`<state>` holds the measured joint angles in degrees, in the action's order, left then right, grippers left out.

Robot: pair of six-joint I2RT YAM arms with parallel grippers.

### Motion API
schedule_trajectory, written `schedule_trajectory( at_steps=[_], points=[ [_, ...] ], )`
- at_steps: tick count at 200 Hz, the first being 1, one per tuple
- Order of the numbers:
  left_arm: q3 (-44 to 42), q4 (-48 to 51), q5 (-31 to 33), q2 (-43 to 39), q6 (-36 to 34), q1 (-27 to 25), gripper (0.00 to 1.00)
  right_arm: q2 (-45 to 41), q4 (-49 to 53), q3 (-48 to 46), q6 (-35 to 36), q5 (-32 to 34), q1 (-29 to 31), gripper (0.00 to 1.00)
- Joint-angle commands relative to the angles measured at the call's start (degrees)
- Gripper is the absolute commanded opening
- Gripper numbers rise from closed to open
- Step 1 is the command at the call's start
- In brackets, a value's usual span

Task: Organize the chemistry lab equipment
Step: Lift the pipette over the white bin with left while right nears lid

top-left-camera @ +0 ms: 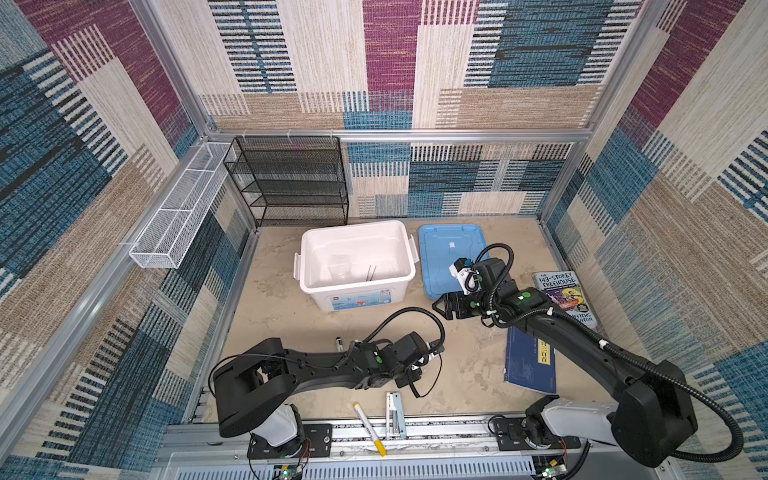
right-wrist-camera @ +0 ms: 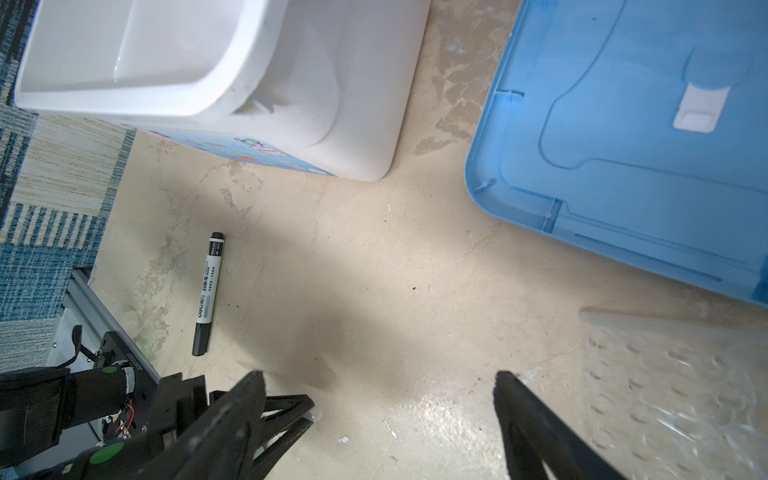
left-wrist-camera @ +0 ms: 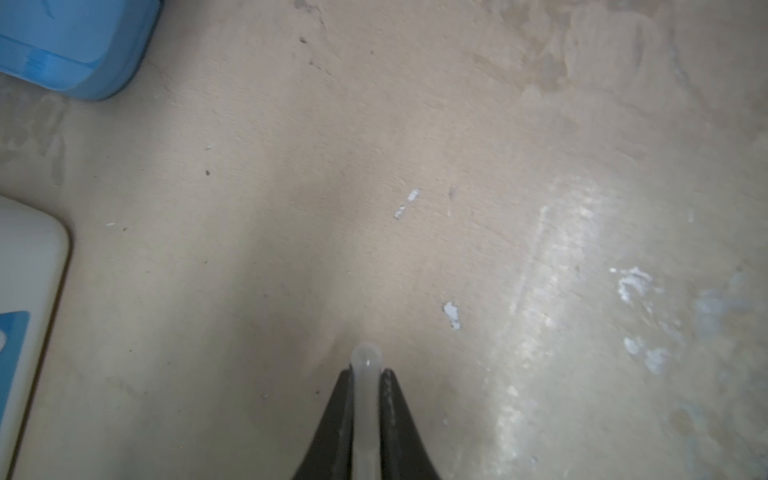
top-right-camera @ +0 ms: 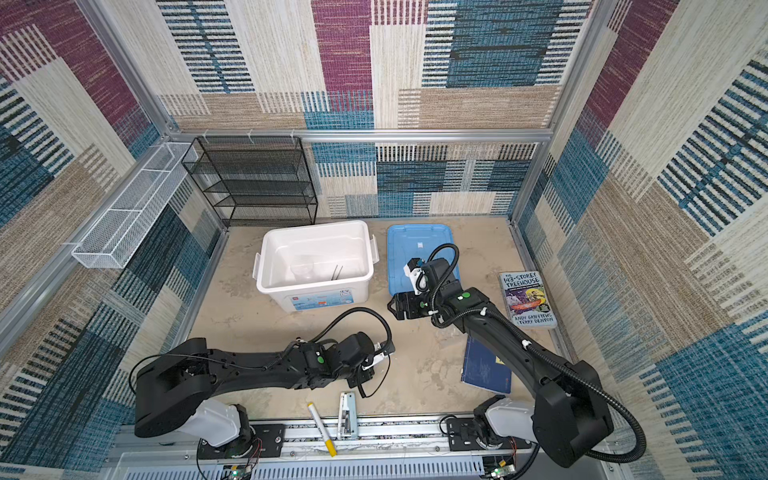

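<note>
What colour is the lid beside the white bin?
Light blue lid; right wrist view shows it best.

On the cover of the illustrated book (top-right-camera: pixel 528 299), in both top views: "THE 143-STOREY TREEHOUSE" at the upper part, "ANDY GRIFFITHS" and "TERRY DENTON" at the lower edge. On the barrel of the black marker (right-wrist-camera: pixel 209 291): brand "deli", then small Chinese characters, not readable. On the sticker of the white bin (top-left-camera: pixel 357 300) and the yellow label of the blue book (top-left-camera: pixel 530 365): print too small to read

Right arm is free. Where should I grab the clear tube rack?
On the clear tube rack, probably the long edge nearest the blue lid, from above: its holed face lies flat and wide, so only a thin edge suits the open jaws of the right gripper.
</note>
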<state>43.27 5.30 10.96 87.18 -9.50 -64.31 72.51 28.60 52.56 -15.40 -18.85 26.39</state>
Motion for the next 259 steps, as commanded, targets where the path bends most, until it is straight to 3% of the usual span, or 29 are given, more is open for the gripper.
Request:
schedule_trajectory(
  at_steps=[1, 45, 83, 114, 149, 187, 220, 259],
  points=[
    [0.0, -2.6, 2.1, -3.2, 3.0, 1.8, 0.13, -1.5, -4.0, 0.4, -0.9, 1.4, 0.1, 0.88],
    [0.9, -2.2, -3.8, -12.8, 7.8, 7.5, 0.13, -4.5, -7.4, 1.4, -0.5, 1.6, 0.1, 0.88],
    [7.1, 2.3, -10.8, -17.8, 14.8, 12.8, 0.10, -9.5, -16.6, 0.8, 1.4, -8.0, 0.1, 0.90],
    [13.8, 4.8, -13.1, -18.5, 17.9, 15.7, 0.09, -11.0, -21.0, 2.0, 2.0, -10.2, 0.1, 0.92],
    [21.6, 5.7, -13.0, -16.7, 22.3, 19.1, 0.09, -8.2, -24.2, 5.0, 1.6, -11.3, 0.1, 0.92],
    [29.9, 6.9, -13.2, -11.9, 31.1, 25.4, 0.15, -2.6, -21.6, 12.3, 0.4, -4.6, 0.1, 0.91],
    [32.7, 0.8, -21.3, -5.3, 39.7, 31.8, 0.10, 0.4, -23.8, 14.4, -0.9, -4.4, 0.1, 0.91],
    [35.1, -4.8, -19.3, 2.0, 43.9, 35.6, 0.10, 5.0, -23.7, 17.9, -0.6, -4.8, 0.1, 0.91]
  ],
)
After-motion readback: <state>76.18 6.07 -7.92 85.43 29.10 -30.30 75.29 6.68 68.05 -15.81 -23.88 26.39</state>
